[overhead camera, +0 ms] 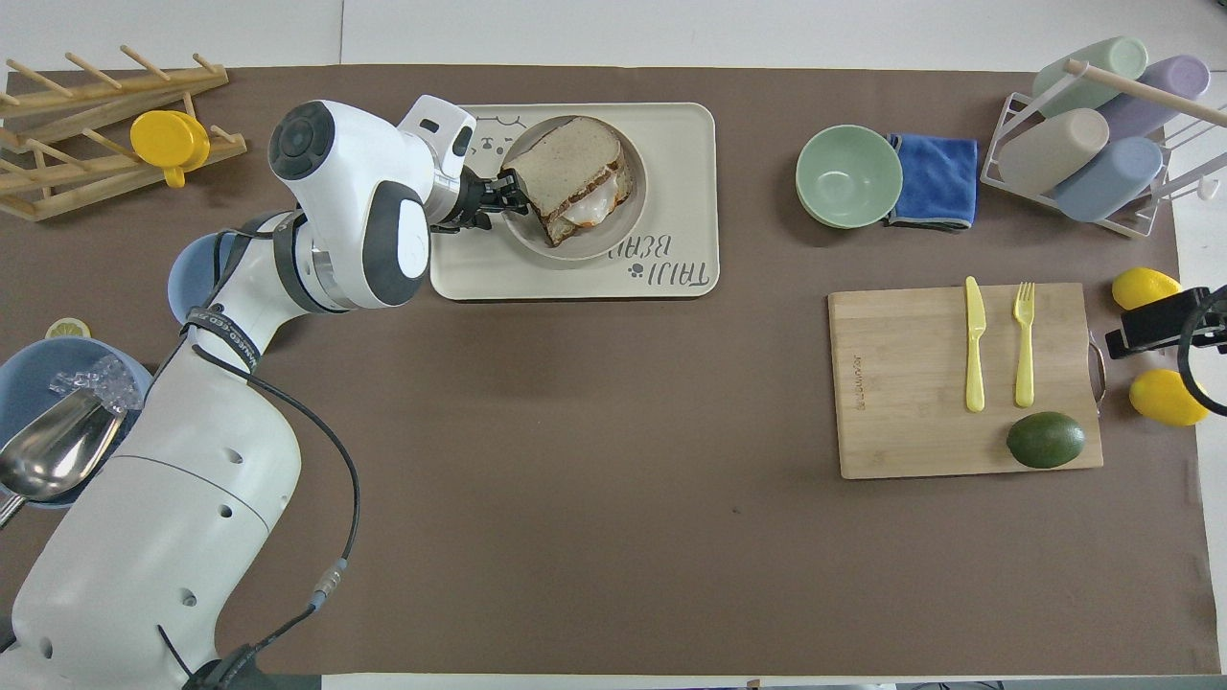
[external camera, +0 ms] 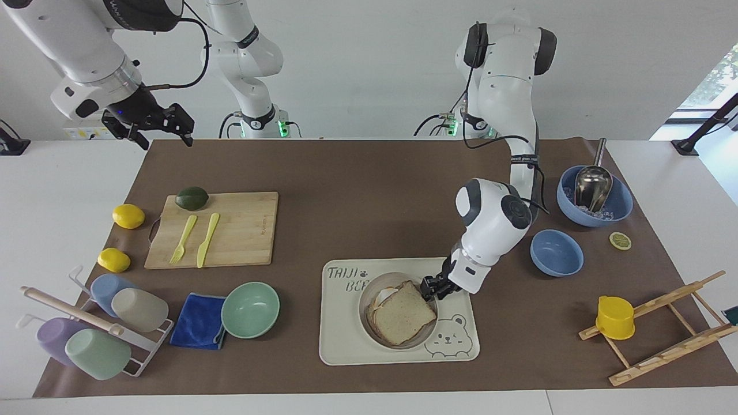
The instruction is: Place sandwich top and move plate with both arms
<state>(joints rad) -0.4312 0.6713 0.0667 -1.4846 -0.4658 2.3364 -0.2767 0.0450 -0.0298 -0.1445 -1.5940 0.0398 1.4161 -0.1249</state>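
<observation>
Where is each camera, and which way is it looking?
Facing view: high up across the table, looking at the robots; the whole left arm and part of the right arm show, the left gripper at the plate and the right gripper waiting over the table's edge.
Overhead view: high above the robots' end, looking steeply down; the left arm and left gripper show, but only the right gripper tip.
Both views show the sandwich top on the plate, on the bear tray, turned half around.
</observation>
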